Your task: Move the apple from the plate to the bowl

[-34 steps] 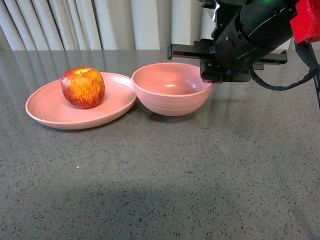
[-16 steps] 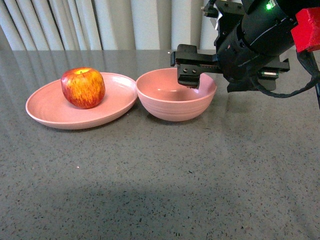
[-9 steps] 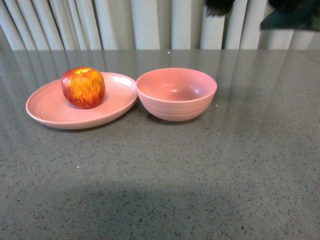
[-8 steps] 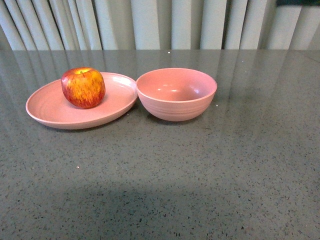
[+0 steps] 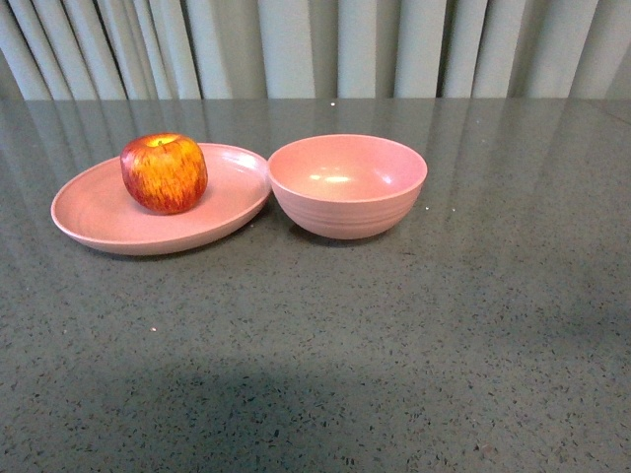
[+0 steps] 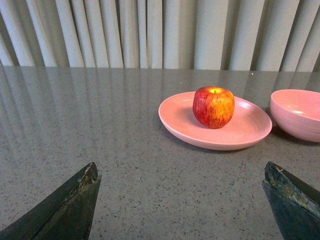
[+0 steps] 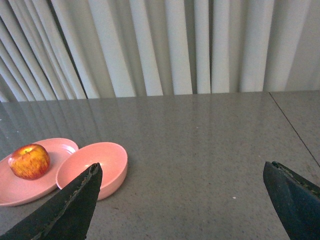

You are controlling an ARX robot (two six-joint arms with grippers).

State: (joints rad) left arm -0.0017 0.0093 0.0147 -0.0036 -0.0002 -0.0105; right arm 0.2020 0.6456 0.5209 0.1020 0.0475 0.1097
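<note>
1. The apple [image 5: 164, 173] sits upright, stem dimple on top, on the far part of the plate [image 5: 99, 232]. The plate lies on the robot's left side of the tabletop [image 5: 394, 345].
2. The bowl [image 5: 347, 187] stands just beside the plate on its right. Their rims are close or touching, and which cannot be told. The bowl is empty, so the transfer has not begun.
3. No arm appears in the front view.
4. Left jaws: wide apart and empty, as the two dark fingers [image 6: 65, 215] show in the left wrist view. The apple [image 6: 213, 106] lies straight ahead of them on the plate [image 6: 180, 125], within the span of the gap and nearer one finger. The bowl [image 6: 297, 112] stands beyond the plate's edge.
5. Right jaws: also wide apart and empty, seen from their fingers [image 7: 65, 212]. From here the apple [image 7: 29, 161] is well away and off to one side. The bowl [image 7: 92, 167] stands between these jaws and the plate [image 7: 15, 195].
6. Governing relation, as a judgement: the left arm is the nearer one and has an unobstructed line to the fruit. The right arm would have to reach across the bowl.
7. The apple is round and has no long axis, so jaw orientation matters little. A descent over the dimple, with the fingers astride its widest girth, would suit.
</note>
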